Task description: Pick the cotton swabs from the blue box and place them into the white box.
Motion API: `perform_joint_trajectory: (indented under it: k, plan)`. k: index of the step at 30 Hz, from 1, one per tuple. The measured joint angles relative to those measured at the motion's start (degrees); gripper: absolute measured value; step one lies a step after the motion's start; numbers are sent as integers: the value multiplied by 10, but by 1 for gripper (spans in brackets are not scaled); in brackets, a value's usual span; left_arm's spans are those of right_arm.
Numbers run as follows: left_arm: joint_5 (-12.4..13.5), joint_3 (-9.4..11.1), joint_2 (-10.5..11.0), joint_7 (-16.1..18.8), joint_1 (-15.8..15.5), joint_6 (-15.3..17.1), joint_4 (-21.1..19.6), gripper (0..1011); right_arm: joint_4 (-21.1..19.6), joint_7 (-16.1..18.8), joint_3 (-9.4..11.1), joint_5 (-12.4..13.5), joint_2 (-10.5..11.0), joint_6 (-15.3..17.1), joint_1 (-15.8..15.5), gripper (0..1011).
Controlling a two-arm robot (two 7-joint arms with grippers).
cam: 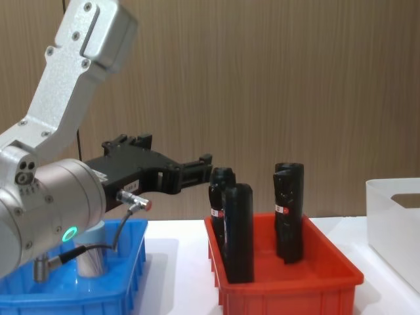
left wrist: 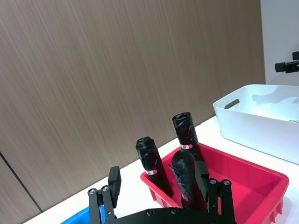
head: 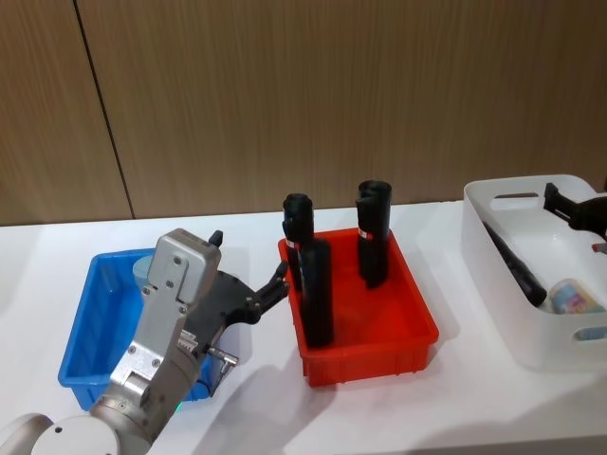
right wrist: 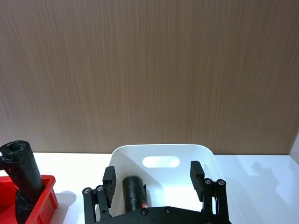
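Still to be fetched from the blue box (head: 81, 332), at the left of the bench (head: 474, 408): one jar of the cotton swabs (head: 144, 268), upright at the far side of the box, partly hidden in the head view behind the left arm. Already lying in the white box (head: 531, 351) at the far right: another jar (head: 574, 299) on its side, next to a leaning black cylinder (head: 517, 261).

Hovering above the right edge of the blue box, pointing toward the red bin (head: 417, 327): the left gripper (left wrist: 158, 179), fingers spread apart and holding nothing. Poised over the white box: the right gripper (right wrist: 153, 173), also spread wide and empty.

Probably very light, to judge by the thin clear plastic and the sticks inside, so little squeeze needed. Rigid enough not to buckle, but likely smooth and a bit slippery on the labelled wall, and round, so apt to roll or twist out of a skewed pinch. Best taken from above, across the middle of the body just below the pale lid, fingers square to the axis. Avoid pinching the lid alone, which may pop off. Keep clear of the tall black cylinders (head: 316, 289) in the red bin when carrying across.
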Motion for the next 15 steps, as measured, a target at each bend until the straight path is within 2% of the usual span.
perform_joint_trajectory:
  k: [15]
  plan:
    - [0, 0, 0, 0, 0, 0, 0, 1004, 0, 4, 3, 1, 1, -5, -3, 1001]
